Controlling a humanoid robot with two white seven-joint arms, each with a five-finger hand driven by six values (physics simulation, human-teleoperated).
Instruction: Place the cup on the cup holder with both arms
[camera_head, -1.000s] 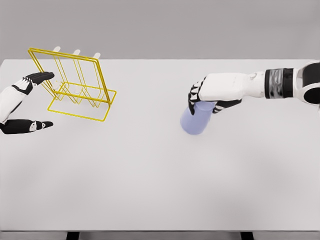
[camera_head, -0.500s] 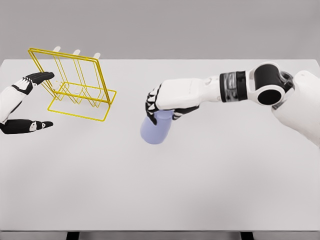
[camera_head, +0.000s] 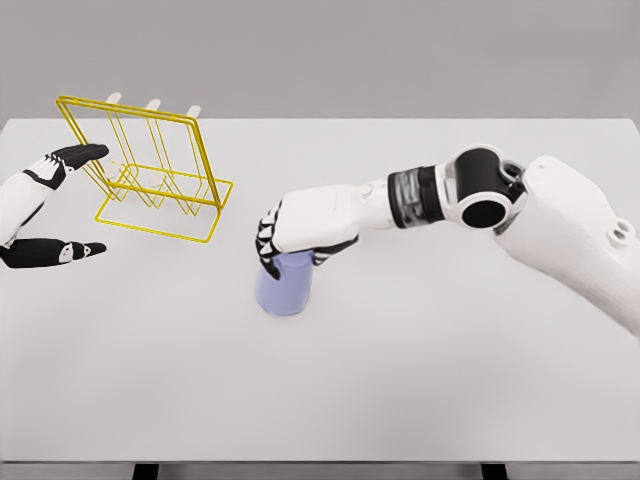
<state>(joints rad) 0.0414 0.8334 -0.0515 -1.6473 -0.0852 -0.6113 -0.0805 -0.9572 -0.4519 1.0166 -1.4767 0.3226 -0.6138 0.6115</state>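
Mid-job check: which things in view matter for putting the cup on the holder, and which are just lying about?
Part of the job:
- blue cup, gripped from above by the right robot hand
- yellow wire cup holder, at the table's far left
- left robot hand, open beside the holder

Just lying about:
- nothing loose; only the white table itself

Lavender cup (camera_head: 284, 289), yellow wire cup holder (camera_head: 150, 170), white table (camera_head: 400, 380).

Cup carried leftward

The right hand (camera_head: 300, 232) brings the lilac cup (camera_head: 283, 287) left across the worktop (camera_head: 400, 380), closer to the yellow rack (camera_head: 150, 170).
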